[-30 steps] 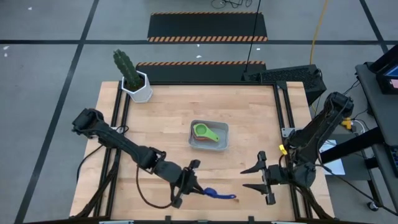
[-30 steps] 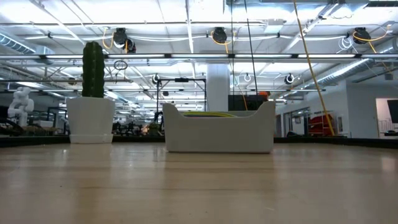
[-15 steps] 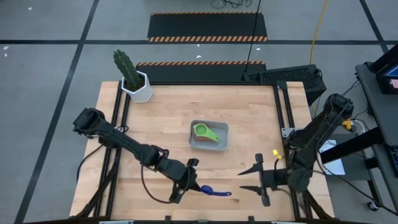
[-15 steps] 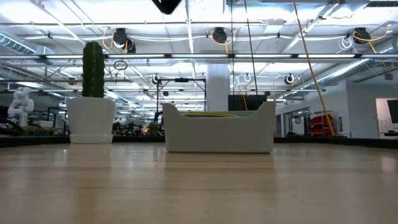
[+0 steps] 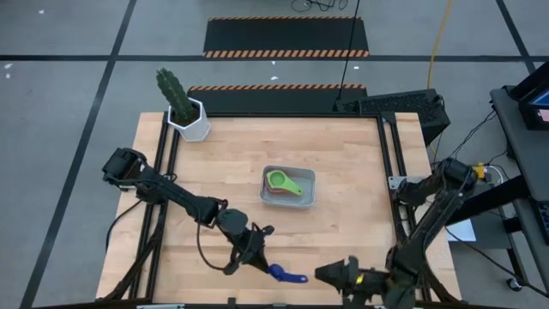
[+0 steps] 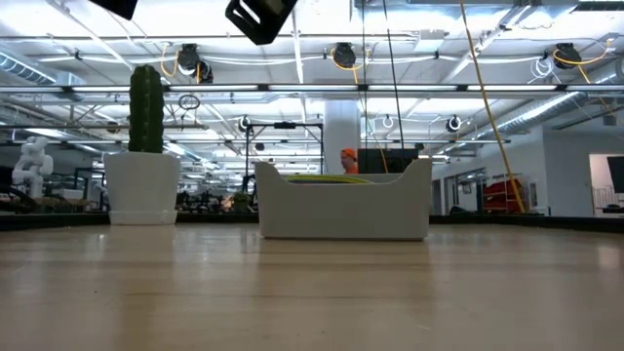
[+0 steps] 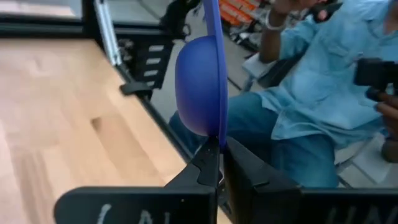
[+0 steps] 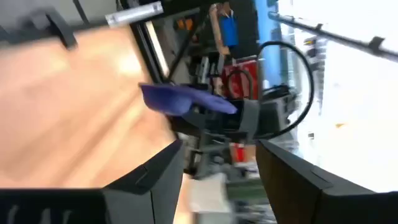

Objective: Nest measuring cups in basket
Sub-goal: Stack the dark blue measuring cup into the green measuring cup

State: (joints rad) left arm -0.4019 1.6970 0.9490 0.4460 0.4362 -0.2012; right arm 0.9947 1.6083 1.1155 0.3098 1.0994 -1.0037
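Left gripper (image 5: 260,264) sits near the table's front edge, around 6 o'clock, fingers pinched shut on the rim at the bowl end of the blue measuring cup (image 5: 284,275). The left wrist view shows the blue cup's bowl turned on edge, sticking out past the closed fingertips (image 7: 208,163). A rim grip makes sense: it leaves the handle free for the right gripper to take, though the cup probably needs rolling level before release.

Right gripper (image 5: 330,274) is low at roughly 5 o'clock, just beside the blue cup's far end, fingers spread apart with nothing between them. Its wrist camera looks straight at the cup, so it looks lined up for a handover or to steady the cup; cannot tell which.

Basket (image 5: 307,176) sits near the table centre. The green cup (image 5: 280,182) lies on top inside it, handle pointing to about 4 o'clock, with a reddish cup edge under it; the rest of the stack is hidden. In the low view only the basket wall shows, with a yellow-green rim just above it.

Cactus pot (image 5: 192,121) stands at 10 o'clock, well apart from the work. A person in a blue shirt (image 7: 323,93) sits beyond the table edge, behind the held cup.

Judgement: late in the task; the blue cup still has to go in.
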